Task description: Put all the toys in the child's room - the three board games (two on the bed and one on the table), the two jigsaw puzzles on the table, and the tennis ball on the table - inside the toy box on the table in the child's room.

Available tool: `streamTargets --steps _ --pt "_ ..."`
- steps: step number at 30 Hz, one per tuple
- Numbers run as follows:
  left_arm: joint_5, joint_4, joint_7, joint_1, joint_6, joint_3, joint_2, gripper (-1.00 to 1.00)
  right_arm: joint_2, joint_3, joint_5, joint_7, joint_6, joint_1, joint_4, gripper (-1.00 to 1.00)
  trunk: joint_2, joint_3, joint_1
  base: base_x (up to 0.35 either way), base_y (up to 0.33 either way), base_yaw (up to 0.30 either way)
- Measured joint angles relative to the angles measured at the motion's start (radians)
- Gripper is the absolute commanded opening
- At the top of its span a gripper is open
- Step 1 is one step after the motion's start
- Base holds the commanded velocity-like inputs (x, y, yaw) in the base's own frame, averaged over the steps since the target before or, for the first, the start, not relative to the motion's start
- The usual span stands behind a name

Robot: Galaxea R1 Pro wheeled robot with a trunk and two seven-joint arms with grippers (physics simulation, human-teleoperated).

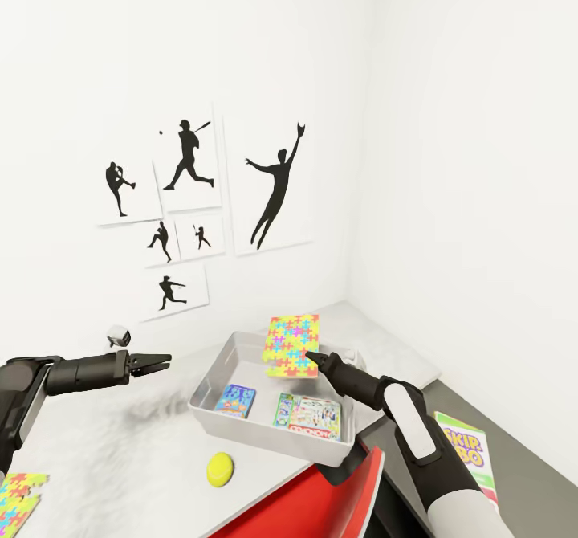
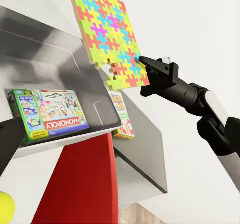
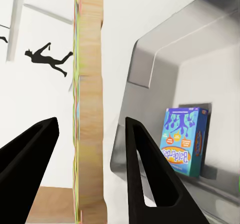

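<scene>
Right claw (image 1: 315, 358) above the toy box (image 1: 210, 385), at the lower corner of the yellow jigsaw puzzle (image 1: 292, 346), which is up in the air over the bin's far half. In the right wrist view, puzzle's brown edge (image 3: 90, 103) between the two black fingers (image 3: 145, 169) with clear gaps on both sides: spread wide, not clamped on it. In the left wrist view, fingertip (image 2: 146, 62) right at the puzzle's edge (image 2: 107, 33); contact cannot be told.

Left claw (image 1: 160, 359) hovering over the desk (image 1: 120, 450) beside the toy box's left end, tips wide apart, nothing between them; open.

Inside the toy box, flat on the floor: blue board game (image 1: 236, 400) toward the left, green-edged board game (image 1: 308, 417) toward the right, apart from each other.

Tennis ball (image 1: 219, 469) on the desk just outside the toy box's near wall, close to the desk's front edge. Second jigsaw puzzle (image 1: 16, 499) at the desk's near left edge, well apart from the bin. Pale green-edged box (image 1: 466, 454) on the dark grey section (image 1: 522, 474) by the right arm. Red chair back (image 1: 321, 498) below the desk's front edge. Baseball silhouettes (image 1: 189, 193) on the wall behind.
</scene>
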Motion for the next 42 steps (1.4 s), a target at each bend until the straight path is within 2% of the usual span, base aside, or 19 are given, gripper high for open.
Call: streamTargets --steps 12,18,20,33,42 --pt "0.001 0.000 0.000 0.000 0.001 0.000 0.003 1.00 0.001 -0.002 0.006 -0.029 0.005 0.000 0.021 -1.00 0.000 0.000 0.000 0.001 0.000 0.000" --pt "0.001 0.000 0.000 0.000 0.001 0.001 0.004 1.00 0.002 -0.004 0.015 -0.162 0.003 -0.014 0.127 -1.00 0.000 0.000 0.000 0.000 0.000 0.000" --pt "0.001 0.000 0.000 0.000 0.001 0.002 0.004 1.00 0.003 -0.004 0.010 -0.178 0.005 -0.016 0.141 -1.00 0.000 0.000 0.000 0.000 0.000 0.000" --pt "0.001 0.000 0.000 0.000 0.001 0.000 0.003 1.00 0.000 -0.004 0.017 -0.198 -0.008 -0.023 0.154 -1.00 0.000 0.000 0.000 0.000 0.000 0.000" --pt "-0.001 0.000 0.000 0.000 0.000 0.000 0.003 1.00 -0.001 -0.003 0.062 -0.199 -0.066 -0.045 0.172 -1.00 0.000 0.000 0.000 0.000 0.000 0.000"
